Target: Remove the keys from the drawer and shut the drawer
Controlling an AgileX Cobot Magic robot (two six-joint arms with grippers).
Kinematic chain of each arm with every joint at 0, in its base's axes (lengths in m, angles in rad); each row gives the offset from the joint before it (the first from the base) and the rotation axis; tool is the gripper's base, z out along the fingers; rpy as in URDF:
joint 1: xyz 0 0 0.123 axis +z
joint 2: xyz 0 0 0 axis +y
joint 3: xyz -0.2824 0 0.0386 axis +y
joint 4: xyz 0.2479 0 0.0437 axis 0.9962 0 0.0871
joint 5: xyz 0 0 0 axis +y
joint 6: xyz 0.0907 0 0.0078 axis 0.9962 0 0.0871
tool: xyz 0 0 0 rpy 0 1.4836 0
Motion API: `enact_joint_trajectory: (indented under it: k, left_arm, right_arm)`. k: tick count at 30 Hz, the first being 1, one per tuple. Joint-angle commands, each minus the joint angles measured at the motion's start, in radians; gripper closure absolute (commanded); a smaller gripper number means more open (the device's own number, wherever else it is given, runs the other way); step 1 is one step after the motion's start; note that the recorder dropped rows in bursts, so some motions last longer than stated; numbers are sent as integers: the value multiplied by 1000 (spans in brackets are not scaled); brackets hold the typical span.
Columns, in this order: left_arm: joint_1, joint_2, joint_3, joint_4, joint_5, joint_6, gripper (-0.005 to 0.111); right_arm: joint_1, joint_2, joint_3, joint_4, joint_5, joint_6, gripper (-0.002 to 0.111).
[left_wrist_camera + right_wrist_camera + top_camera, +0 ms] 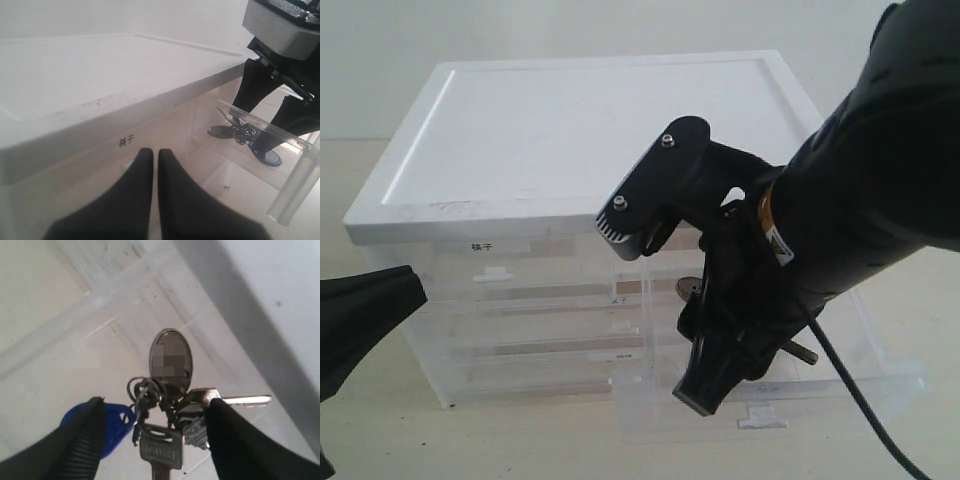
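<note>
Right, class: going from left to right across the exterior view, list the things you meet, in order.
In order: left gripper → white label with bold black characters → right gripper → black cable. The keys and the open drawer overlap the right gripper, so they are left out.

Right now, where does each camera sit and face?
Exterior: off-arm, facing the cabinet; right arm, left end effector show.
Left wrist: arm-mounted, past the shut left end effector toward the drawer.
Right wrist: arm-mounted, down into the drawer, right end effector open around the keys.
Both wrist views show the keys.
</note>
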Motion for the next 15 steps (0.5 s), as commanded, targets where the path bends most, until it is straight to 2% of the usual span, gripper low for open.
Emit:
enact_joint_trajectory:
  k: [1,5,6,15]
  left_arm:
    - [3,3,5,-4,-6,2,102]
    - [3,3,5,-4,-6,2,102]
    - [3,3,5,-4,-6,2,102]
    - [3,3,5,-4,-9,0,102]
  right_arm:
    - [-2,20,4,-29,30,33,64]
    - [-2,20,4,-47,35,15,95]
    - [-2,20,4,-47,37,-26,108]
    - [0,-36,4,-49,2,-61,108]
